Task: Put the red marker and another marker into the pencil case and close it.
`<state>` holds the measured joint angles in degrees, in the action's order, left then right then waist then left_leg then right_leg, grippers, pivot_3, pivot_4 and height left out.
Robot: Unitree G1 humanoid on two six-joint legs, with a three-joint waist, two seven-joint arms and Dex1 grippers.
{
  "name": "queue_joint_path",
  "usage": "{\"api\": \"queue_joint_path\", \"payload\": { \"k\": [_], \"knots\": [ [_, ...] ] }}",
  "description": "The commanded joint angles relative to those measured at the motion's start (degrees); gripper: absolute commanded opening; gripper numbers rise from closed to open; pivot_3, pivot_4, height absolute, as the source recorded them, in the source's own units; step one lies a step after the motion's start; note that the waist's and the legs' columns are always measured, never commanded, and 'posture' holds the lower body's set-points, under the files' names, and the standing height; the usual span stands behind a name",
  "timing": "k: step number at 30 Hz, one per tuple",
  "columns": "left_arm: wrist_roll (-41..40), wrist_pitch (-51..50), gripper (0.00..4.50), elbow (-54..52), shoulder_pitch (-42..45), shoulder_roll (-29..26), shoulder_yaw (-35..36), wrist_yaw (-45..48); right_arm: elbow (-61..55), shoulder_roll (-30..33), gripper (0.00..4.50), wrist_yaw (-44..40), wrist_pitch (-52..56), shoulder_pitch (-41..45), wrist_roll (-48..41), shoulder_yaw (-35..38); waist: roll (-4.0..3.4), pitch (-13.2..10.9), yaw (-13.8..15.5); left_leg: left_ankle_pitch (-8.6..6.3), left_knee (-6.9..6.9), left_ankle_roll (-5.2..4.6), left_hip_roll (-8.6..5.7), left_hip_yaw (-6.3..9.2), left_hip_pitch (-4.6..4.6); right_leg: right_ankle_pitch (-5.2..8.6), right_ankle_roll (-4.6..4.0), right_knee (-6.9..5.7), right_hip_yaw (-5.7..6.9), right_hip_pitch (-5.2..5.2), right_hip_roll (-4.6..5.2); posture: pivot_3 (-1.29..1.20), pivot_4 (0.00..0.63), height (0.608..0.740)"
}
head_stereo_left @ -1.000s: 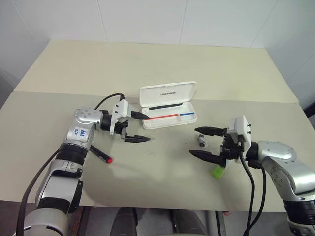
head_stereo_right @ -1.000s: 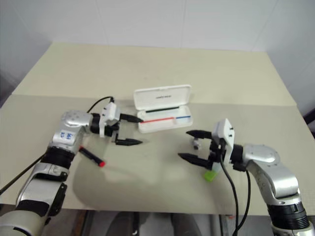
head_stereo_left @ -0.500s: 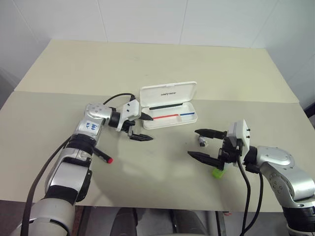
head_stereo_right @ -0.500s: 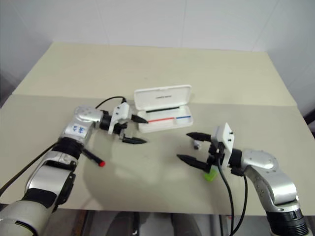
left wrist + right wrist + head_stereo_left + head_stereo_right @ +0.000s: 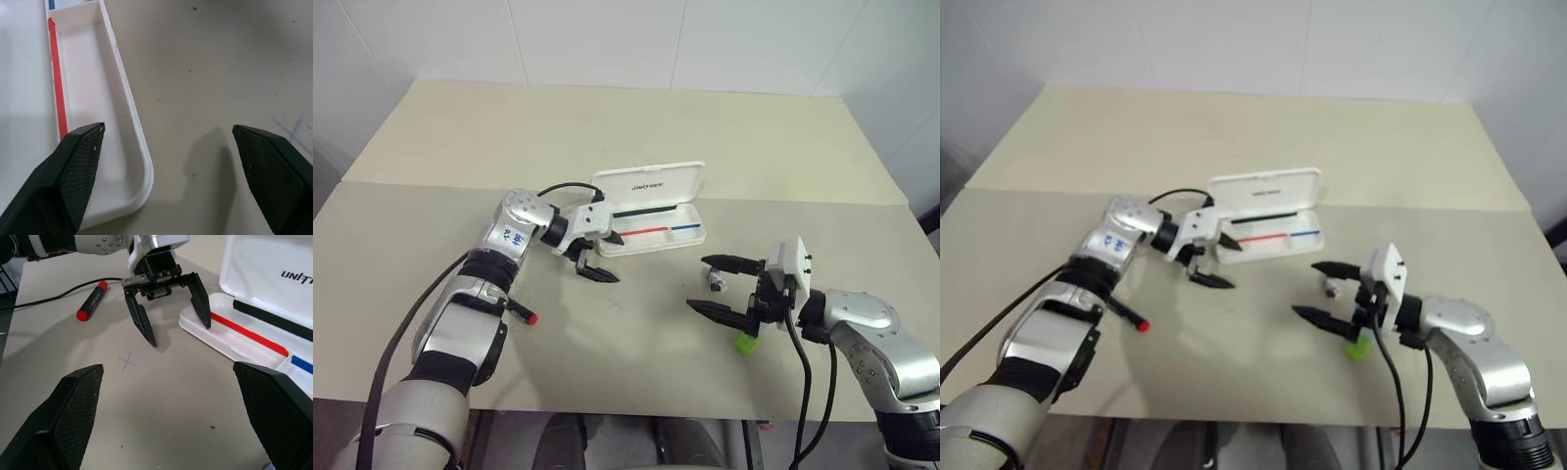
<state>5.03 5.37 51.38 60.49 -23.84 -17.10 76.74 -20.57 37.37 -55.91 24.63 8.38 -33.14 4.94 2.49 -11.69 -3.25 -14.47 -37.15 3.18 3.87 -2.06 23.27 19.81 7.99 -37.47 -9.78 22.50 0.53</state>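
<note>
Left eye view: the pencil case (image 5: 651,211) lies open near the middle of the table (image 5: 607,127), lid tipped back, tray bare but for its red and blue stripe. The left gripper (image 5: 600,254) hangs at the tray's near left corner, jaws spread wide and holding nothing; one finger sits over the tray, the other over bare table just outside the rim. The red marker (image 5: 520,310) lies on the table well apart from the case, beside the left forearm, red cap towards the front edge. The green-capped highlighter (image 5: 745,342) rests just under the right gripper (image 5: 720,286), whose jaws are also wide and empty. A small grey object (image 5: 716,282) sits between those fingers; I can't tell what it is.

Both pens look light, hard and smooth, so likely to roll or squirt out of a pinch. I'd take the slim marker across mid-barrel, the chunky highlighter across its body rather than the cap. The case looks thin, stiff plastic, apt to slide; press the lid near its free edge.
</note>
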Motion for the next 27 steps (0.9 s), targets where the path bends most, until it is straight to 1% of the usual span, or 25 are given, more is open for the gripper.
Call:
{"api": "queue_joint_path", "payload": {
  "k": [1,3,7,11,12,17,19,21,27],
  "knots": [
    [1.4,-0.3,3.55,0.3,1.0,-0.1,-0.4,-0.8,-0.5,0.4,4.5,0.3,-1.0,1.2,-0.4,1.5,0.0,0.0,-0.1,0.01,0.0,-0.01,0.0,0.0,0.0,-0.01,0.01,0.0,-0.01,0.0,0.0,0.0,0.15,0.74],
    [1.5,0.2,2.82,0.0,1.1,-0.1,-0.1,-1.4,0.0,0.6,4.5,0.0,-1.1,1.6,-0.3,1.5,0.0,0.0,-0.2,0.01,0.02,-0.01,0.0,0.0,-0.01,-0.01,0.01,-0.01,-0.01,0.01,0.0,0.0,0.15,0.74],
    [0.5,2.0,1.51,-0.4,1.6,0.6,1.4,-3.7,0.9,0.9,4.5,-0.5,-1.1,2.5,-0.4,1.6,0.0,0.0,-0.1,0.01,0.09,-0.01,0.0,0.01,0.01,0.0,-0.01,0.0,-0.01,0.06,0.0,0.0,0.15,0.74],
    [-0.1,4.0,0.18,-1.6,1.2,-0.1,2.9,-6.1,2.4,1.3,4.5,-1.2,-1.5,3.6,-0.4,1.9,0.0,0.0,0.0,0.0,0.09,-0.01,0.0,0.0,0.03,0.01,-0.01,0.04,-0.01,0.06,0.0,0.0,0.15,0.74],
    [-0.3,4.5,0.05,-1.9,1.1,-0.2,3.3,-6.4,3.0,1.4,4.5,-1.5,-1.8,3.9,-0.4,2.1,0.0,0.0,0.1,0.0,0.08,-0.02,0.0,0.0,0.03,0.01,0.0,0.04,-0.01,0.06,0.01,0.0,0.15,0.74],
    [-1.9,3.9,0.05,-7.2,-0.9,-2.2,5.0,-5.7,5.5,2.7,4.5,-3.7,-2.9,4.5,-1.5,4.4,0.0,0.0,0.1,0.0,0.06,-0.01,0.0,-0.01,0.04,0.0,0.01,0.03,-0.01,0.04,0.01,0.0,0.15,0.74],
    [-2.8,2.6,0.05,-12.4,-3.2,-3.9,5.6,-5.0,6.4,2.9,4.5,-5.0,-6.1,3.8,-0.6,5.7,0.0,0.0,0.0,0.0,0.11,-0.01,0.0,-0.01,0.04,0.0,0.01,0.05,-0.01,0.05,0.01,0.0,0.15,0.74],
    [-3.7,1.0,0.05,-18.2,-6.0,-5.4,6.0,-4.3,7.8,3.3,4.5,-7.9,-7.5,3.1,-1.5,6.5,0.0,0.0,-0.1,0.0,0.16,-0.01,0.03,-0.02,0.03,0.02,-0.01,0.05,-0.01,0.06,0.0,0.0,0.15,0.74],
    [-5.6,-7.6,0.05,-38.8,-17.2,-11.9,7.5,-4.4,10.2,5.8,4.5,-15.3,-6.8,2.0,-5.4,8.7,-0.01,0.0,0.0,0.0,0.07,-0.01,0.08,-0.03,0.02,0.04,-0.03,-0.01,0.0,0.04,0.02,0.0,0.15,0.74]
  ]
}}
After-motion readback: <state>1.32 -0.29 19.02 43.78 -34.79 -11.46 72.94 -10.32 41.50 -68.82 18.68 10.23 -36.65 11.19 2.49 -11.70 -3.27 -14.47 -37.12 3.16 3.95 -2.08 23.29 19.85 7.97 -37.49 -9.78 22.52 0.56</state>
